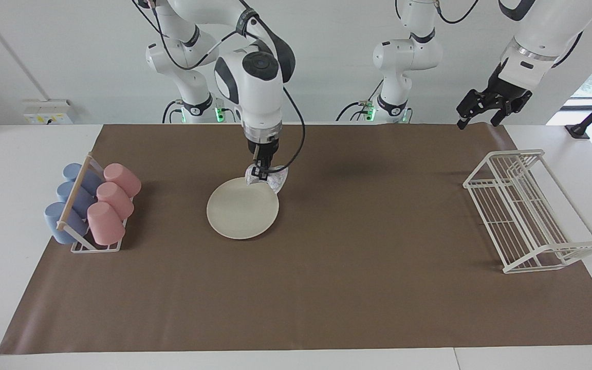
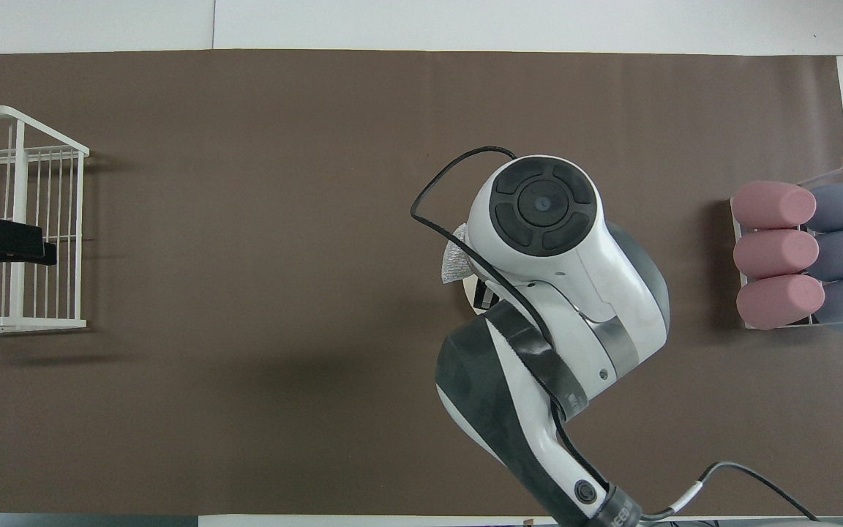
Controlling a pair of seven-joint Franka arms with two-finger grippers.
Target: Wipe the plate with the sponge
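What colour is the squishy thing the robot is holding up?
The sponge is silvery-grey and glittery, seen best in the facing view.

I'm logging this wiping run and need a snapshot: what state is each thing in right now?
plate: flat on the brown mat, nothing on it.
sponge: lifted, held over the plate's rim.
right gripper: shut on the sponge.
left gripper: open, empty, raised near the white rack; this arm waits.
white rack: empty.
cup rack: holds pink and blue cups lying on their sides.

A brown mat (image 1: pixel 327 288) covers the table (image 1: pixel 18 154), bearing plate (image 1: pixel 239 216), cup rack (image 1: pixel 95 246) and wire rack (image 1: pixel 527 257).
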